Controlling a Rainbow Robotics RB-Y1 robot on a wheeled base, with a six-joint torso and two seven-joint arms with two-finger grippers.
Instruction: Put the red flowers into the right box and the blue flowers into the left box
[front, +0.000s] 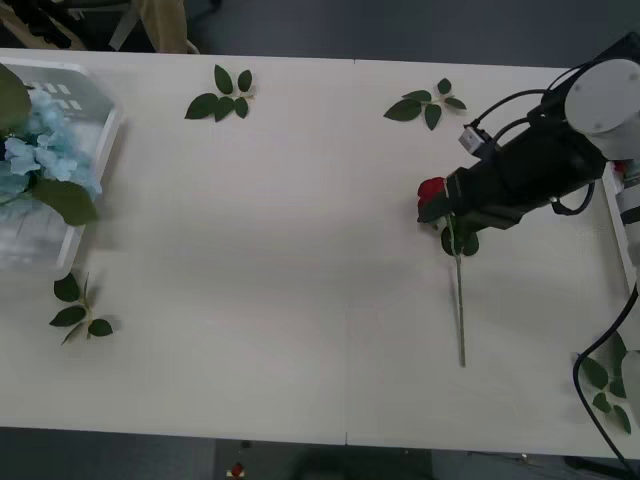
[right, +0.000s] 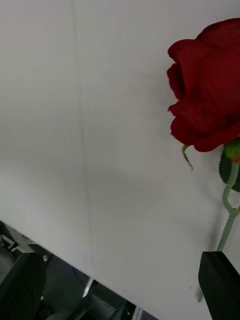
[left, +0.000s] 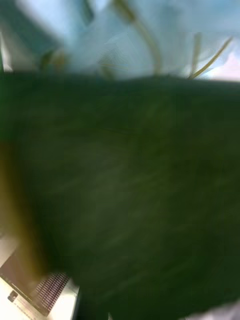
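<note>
One of the red flowers, a deep-red rose, lies on the table right of centre, its thin stem pointing toward the front edge. My right gripper hovers just over the bloom, open, with black fingers wide apart and the stem running close by one of them. The blue flowers rest in the left box at the far left edge. In the left wrist view a broad green leaf sits right before the camera, with pale blue petals behind it. The right box shows its rim at the far right.
Loose green leaf sprigs lie at the back left, the back right, the front left and the front right corner. The right arm's black cable hangs near the front right.
</note>
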